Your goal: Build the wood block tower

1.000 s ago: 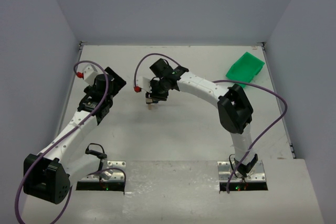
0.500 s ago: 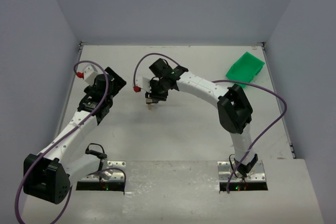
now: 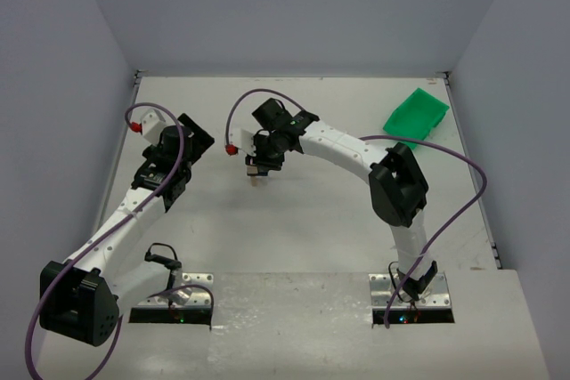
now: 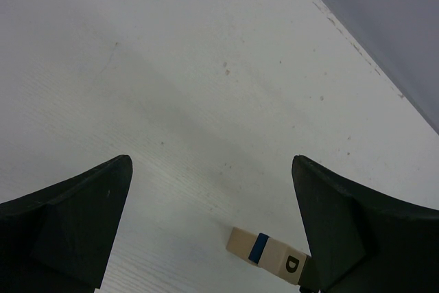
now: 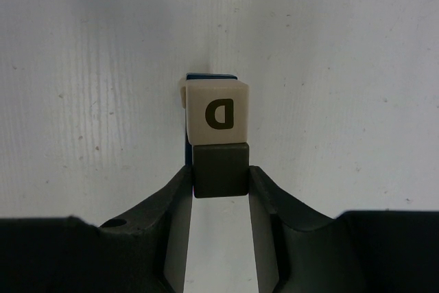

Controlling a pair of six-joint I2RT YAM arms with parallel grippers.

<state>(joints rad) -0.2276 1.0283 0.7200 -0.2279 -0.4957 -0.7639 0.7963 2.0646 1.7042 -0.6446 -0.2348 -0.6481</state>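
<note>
Hiding most of the wood block tower [image 5: 214, 113] beneath its lettered top block; tucking one end behind the left jaws.

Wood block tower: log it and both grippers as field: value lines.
tower: wood block tower, tan, then blue, then the tan D block uppermost
top piece: dark block against the D block; cannot tell whether it is seated
right gripper: shut on dark block
left gripper: open, empty, apart from the tower
green bin: far right, away from both grippers
</note>
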